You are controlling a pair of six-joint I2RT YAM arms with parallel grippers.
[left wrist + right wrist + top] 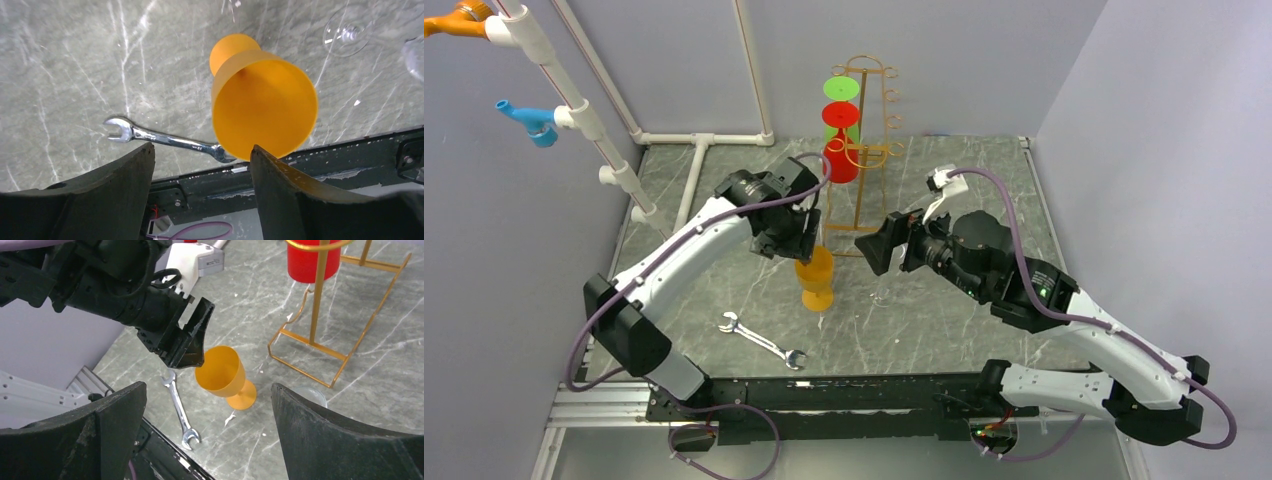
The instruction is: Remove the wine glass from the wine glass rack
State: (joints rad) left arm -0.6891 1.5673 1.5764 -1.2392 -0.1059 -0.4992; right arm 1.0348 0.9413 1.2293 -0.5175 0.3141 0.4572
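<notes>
Glass (815,275), orange, is off the rack (870,153) and stands upright on its foot on the table (984,180), in front of the rack's wire base and apart from it. The left gripper (809,245) hangs right over its bowl. In the left wrist view the two fingers (280,195) stand well apart, with the rim of the glass (265,105) just at the tip of one. From the right wrist the lower finger of that gripper (192,345) looks to be at the rim of the glass (222,372); whether it touches I cannot tell.

A red glass (841,160) and a green glass (842,88) hang on the rack (315,305), feet uppermost.

The right gripper (869,250) is well above the orange glass, on its right, pointing toward it. Its jaws are spread wide with nothing between them (207,387).

A clear glass (345,32) is on the table just beside the orange one, toward the right arm. A spanner (764,341) lies flat nearer the arm bases, close to the orange foot. A pipe frame (584,110) runs along the left wall.
</notes>
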